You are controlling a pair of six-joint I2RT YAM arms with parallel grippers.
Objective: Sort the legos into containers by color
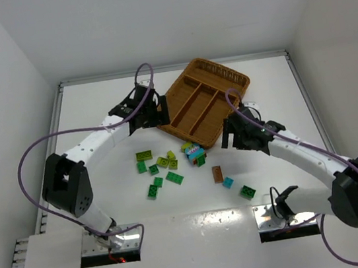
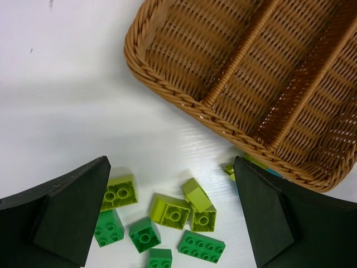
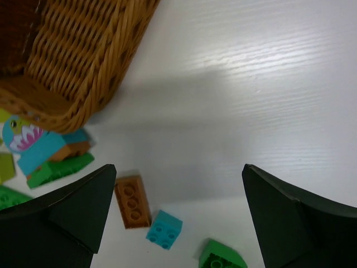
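The brown wicker tray point(image 1: 231, 78) lies at the back centre, its long compartments showing no bricks. Green and lime legos point(image 1: 163, 161) lie scattered in front of it, with a stacked cluster holding a cyan brick point(image 1: 195, 152). A brown brick point(image 1: 217, 174), a cyan brick point(image 1: 228, 182) and a green brick point(image 1: 248, 191) lie further right. My left gripper point(image 1: 156, 115) is open and empty by the tray's left corner, above lime bricks point(image 2: 170, 211) and green bricks point(image 2: 201, 245). My right gripper point(image 1: 228, 138) is open and empty by the tray's near corner, above the brown brick point(image 3: 132, 201) and cyan brick point(image 3: 164, 229).
White walls close in the table on the left, back and right. The tray's woven rim point(image 2: 184, 97) lies just beyond my left fingers point(image 2: 83, 206). The tray's corner point(image 3: 72, 61) and a printed cyan brick point(image 3: 30, 142) lie to the left of my right gripper.
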